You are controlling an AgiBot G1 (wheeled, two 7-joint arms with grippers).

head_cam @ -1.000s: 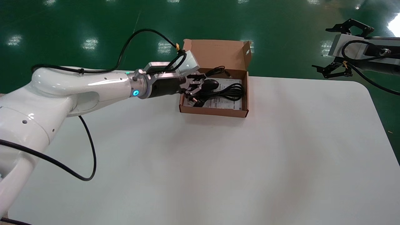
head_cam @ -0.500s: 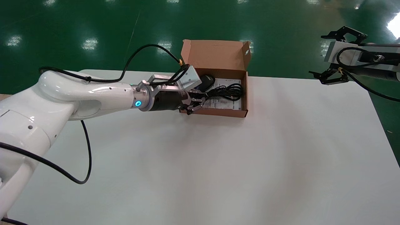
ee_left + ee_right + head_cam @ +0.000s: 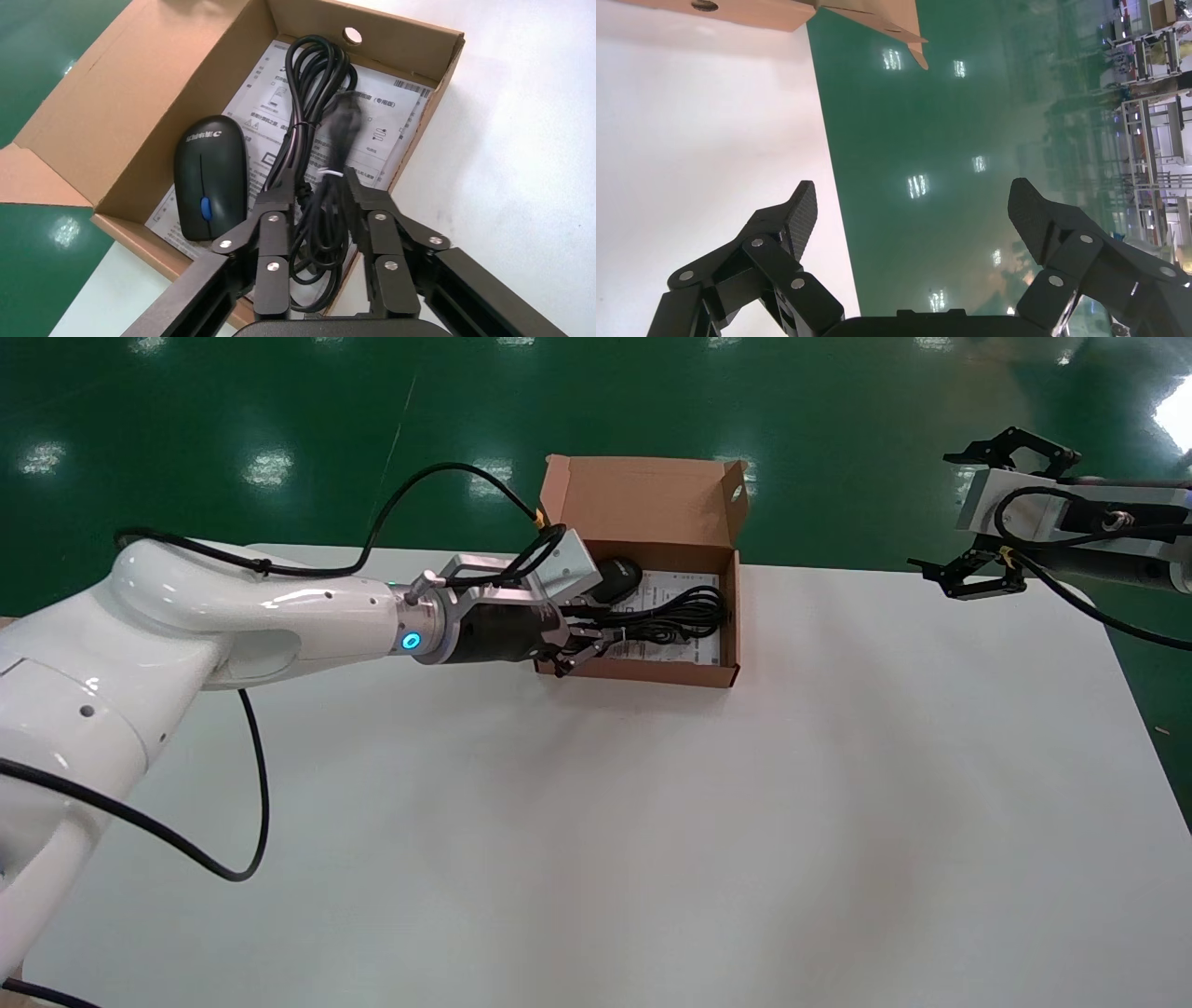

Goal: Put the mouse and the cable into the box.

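the left gripper (image 3: 316, 191), releasing the black bundled cable (image 3: 302, 130) in the brown cardboard box (image 3: 140, 91), could drag it out if loops catch; right gripper (image 3: 931, 511) hangs wide open, upper right.

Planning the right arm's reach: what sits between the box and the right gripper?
Nothing: the head view shows only bare table between box and right gripper.

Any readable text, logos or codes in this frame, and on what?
Mouse: white logo on its back, too blurred to read.
Printed sheet in the box: small print and a barcode, too small to read.
Cable, being released by the left gripper: no text.
Right gripper, idle far right: none.
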